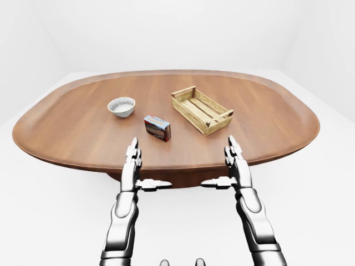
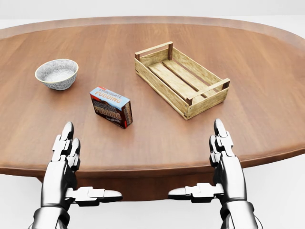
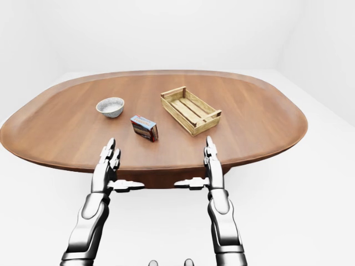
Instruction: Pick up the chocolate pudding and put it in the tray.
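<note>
- A grey speckled bowl [image 2: 56,73] sits at the head view's left on the oval wooden table [image 2: 267,71].
- The left hand [image 2: 64,162] hovers at the table's near edge, fingers straight, thumb out sideways, holding nothing.
- The chocolate pudding [image 2: 111,107] box stands on the table between bowl and tray, just above the left hand in the view, apart from both.
- The slatted wooden tray [image 2: 180,78] lies right of centre, angled, nothing inside.
- The right hand [image 2: 224,160] mirrors the left: spread wide, empty, below the tray.
</note>
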You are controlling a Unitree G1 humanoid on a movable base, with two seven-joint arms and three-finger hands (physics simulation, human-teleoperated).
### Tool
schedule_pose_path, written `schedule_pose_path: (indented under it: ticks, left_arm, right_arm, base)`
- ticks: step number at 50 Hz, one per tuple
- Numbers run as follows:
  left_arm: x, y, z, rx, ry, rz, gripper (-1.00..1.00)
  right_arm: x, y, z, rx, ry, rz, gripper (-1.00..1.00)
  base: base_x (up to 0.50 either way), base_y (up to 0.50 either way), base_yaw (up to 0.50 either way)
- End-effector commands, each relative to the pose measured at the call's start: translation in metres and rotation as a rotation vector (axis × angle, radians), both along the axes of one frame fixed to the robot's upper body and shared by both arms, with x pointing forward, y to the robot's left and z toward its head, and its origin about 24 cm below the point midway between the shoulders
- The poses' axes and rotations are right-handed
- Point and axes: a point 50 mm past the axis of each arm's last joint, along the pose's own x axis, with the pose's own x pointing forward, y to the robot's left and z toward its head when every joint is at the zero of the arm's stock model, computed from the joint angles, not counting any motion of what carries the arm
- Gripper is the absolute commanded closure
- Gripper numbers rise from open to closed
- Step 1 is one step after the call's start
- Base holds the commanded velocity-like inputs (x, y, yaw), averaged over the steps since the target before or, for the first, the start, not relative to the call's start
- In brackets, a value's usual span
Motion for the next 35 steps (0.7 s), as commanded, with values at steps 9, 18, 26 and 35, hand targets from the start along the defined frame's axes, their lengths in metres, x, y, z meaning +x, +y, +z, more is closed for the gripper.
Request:
schedule_pose_path:
  ticks: [9,18,26,35]
  left_arm:
    - [-0.001,0.007,0.001,-0.009,-0.008,-0.003,-1.0]
    - [-0.001,0.008,0.0,-0.011,0.004,-0.005,-1.0]
    - [-0.001,0.008,-0.002,-0.01,0.012,-0.006,-1.0]
    - [-0.001,0.007,-0.002,-0.009,0.017,-0.007,-1.0]
  right_arm:
    - [0.001,-0.005,-0.008,0.003,0.02,0.013,-1.0]
    - [-0.007,-0.006,0.025,-0.068,-0.12,-0.01,-1.0]
    - [-0.028,-0.005,0.067,-0.123,-0.307,-0.048,-1.0]
    - [-0.032,-0.003,0.074,-0.143,-0.35,-0.048,-1.0]
  base:
    - [0.0,0.0,0.0]
    - [0.0,0.0,0.0]
    - [0.0,0.0,0.0]
    - [0.0,0.0,0.0]
